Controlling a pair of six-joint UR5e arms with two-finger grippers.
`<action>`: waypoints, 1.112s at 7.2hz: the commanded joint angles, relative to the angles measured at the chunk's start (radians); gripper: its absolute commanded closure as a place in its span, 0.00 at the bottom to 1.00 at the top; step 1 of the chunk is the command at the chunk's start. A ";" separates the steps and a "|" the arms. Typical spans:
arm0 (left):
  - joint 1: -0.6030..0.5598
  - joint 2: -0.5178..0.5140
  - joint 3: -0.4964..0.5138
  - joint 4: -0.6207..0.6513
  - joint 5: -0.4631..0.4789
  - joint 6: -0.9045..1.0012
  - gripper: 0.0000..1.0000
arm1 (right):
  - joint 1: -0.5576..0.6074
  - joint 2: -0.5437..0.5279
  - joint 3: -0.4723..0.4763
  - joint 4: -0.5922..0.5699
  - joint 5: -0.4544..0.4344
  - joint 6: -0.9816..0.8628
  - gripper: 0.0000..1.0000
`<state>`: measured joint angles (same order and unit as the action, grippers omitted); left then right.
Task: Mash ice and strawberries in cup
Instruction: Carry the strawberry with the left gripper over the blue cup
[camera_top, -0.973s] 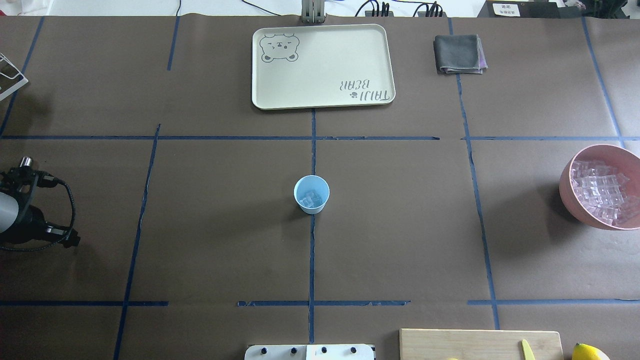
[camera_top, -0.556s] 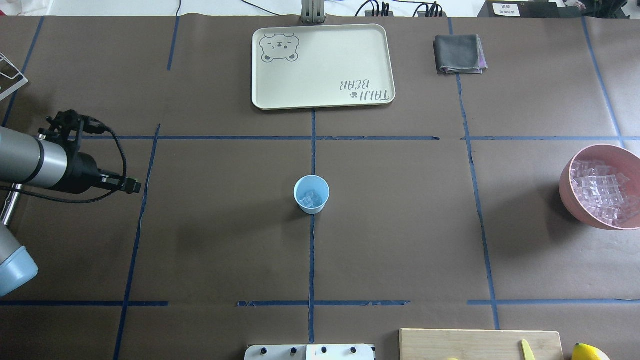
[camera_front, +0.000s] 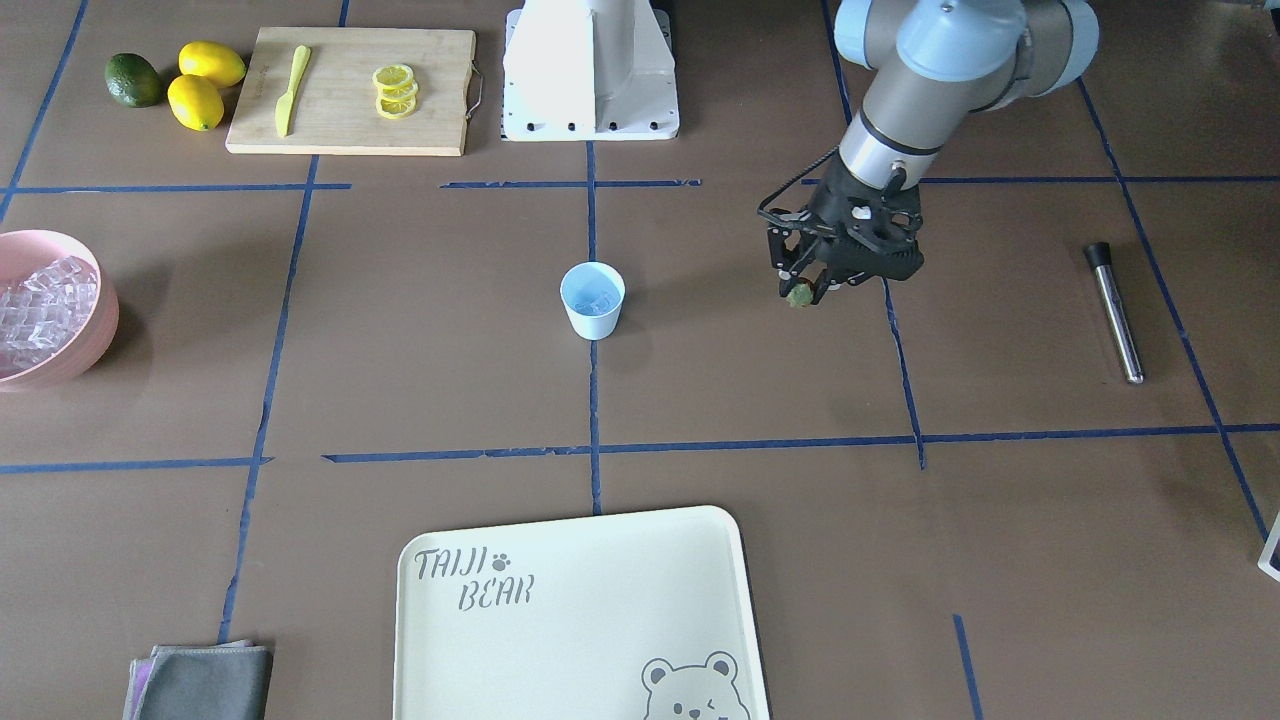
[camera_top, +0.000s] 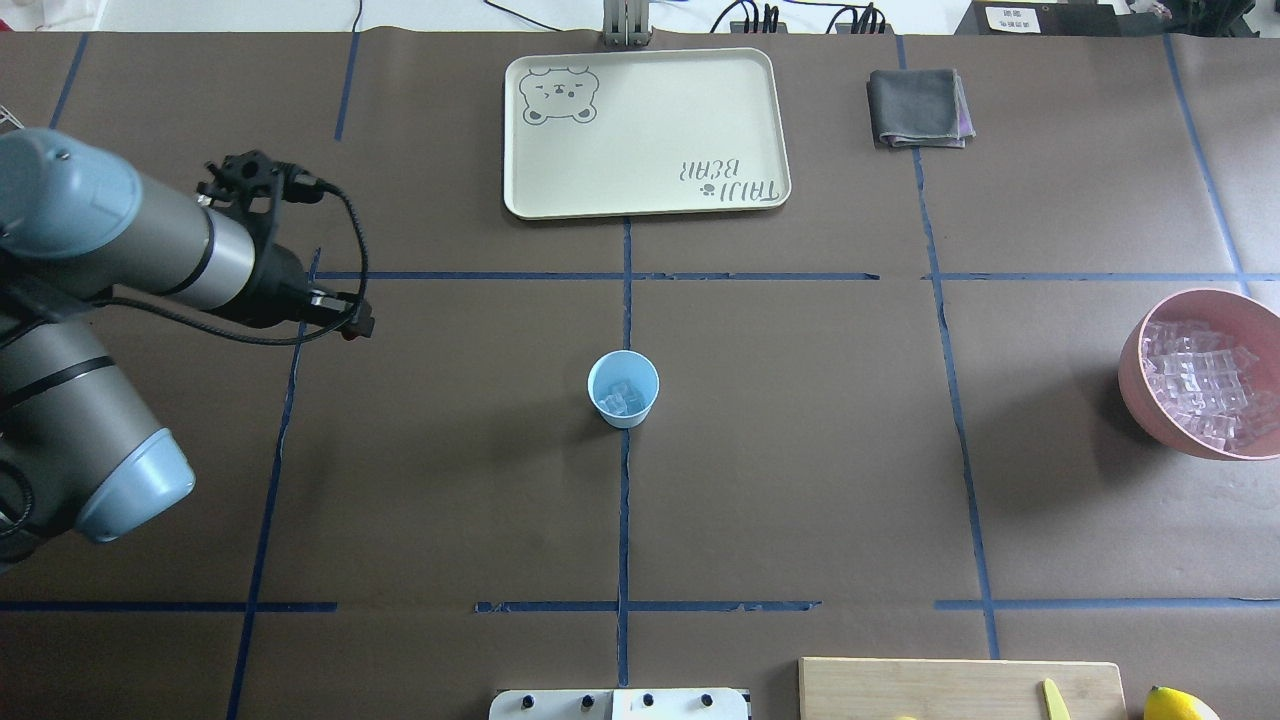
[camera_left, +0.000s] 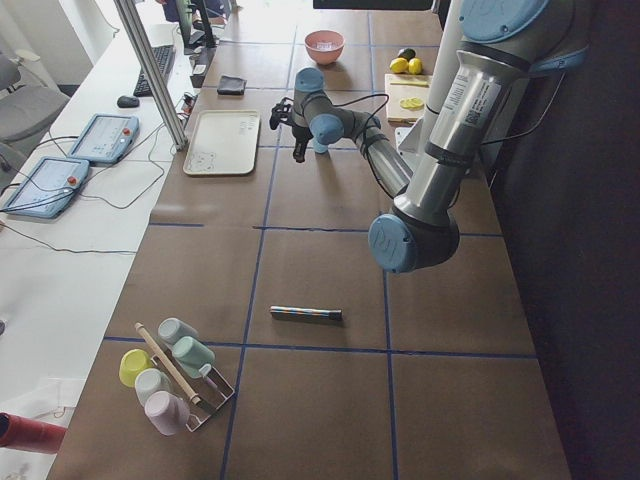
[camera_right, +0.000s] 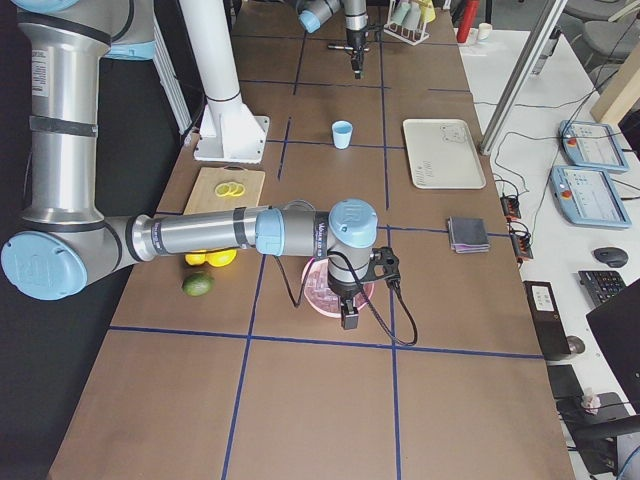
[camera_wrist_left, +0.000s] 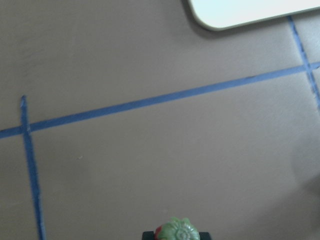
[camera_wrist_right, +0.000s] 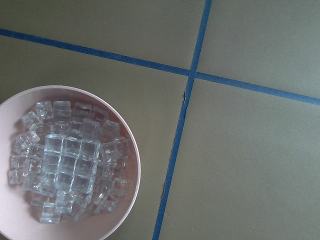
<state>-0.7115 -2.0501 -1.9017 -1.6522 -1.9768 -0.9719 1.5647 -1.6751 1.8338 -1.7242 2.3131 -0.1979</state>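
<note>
The light blue cup (camera_front: 592, 300) stands upright at the table's middle, with a few clear ice cubes (camera_top: 620, 398) inside. My left gripper (camera_front: 803, 292) hovers above the table on the cup's left side, well apart from it. It is shut on a tiny red strawberry (camera_wrist_left: 177, 231) with a green leafy top, which also shows at the fingertips as the strawberry (camera_front: 798, 296). My right gripper (camera_right: 349, 318) hangs over the pink bowl (camera_top: 1150, 400) of ice (camera_wrist_right: 65, 165). I cannot tell whether the right gripper is open or shut.
A steel rod (camera_front: 1115, 310) lies at the left end. A cream tray (camera_top: 645, 130) and a grey cloth (camera_top: 918, 108) sit at the far side. A cutting board (camera_front: 350, 90) bears lemon slices and a yellow knife, beside lemons (camera_front: 200, 85).
My left arm has swung in from the table's left edge toward the middle, nearer the cup. The cup, tray and bowl have not moved.
</note>
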 joint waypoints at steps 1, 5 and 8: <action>0.125 -0.097 0.006 0.058 0.170 -0.169 1.00 | 0.000 0.000 0.001 0.000 0.002 0.000 0.01; 0.244 -0.338 0.135 0.249 0.291 -0.414 1.00 | 0.000 0.000 0.001 0.000 0.002 0.000 0.01; 0.257 -0.463 0.311 0.247 0.290 -0.461 0.97 | 0.000 0.000 0.001 0.000 0.002 0.000 0.01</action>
<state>-0.4643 -2.4868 -1.6296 -1.4050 -1.6846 -1.4213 1.5646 -1.6751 1.8347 -1.7242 2.3147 -0.1979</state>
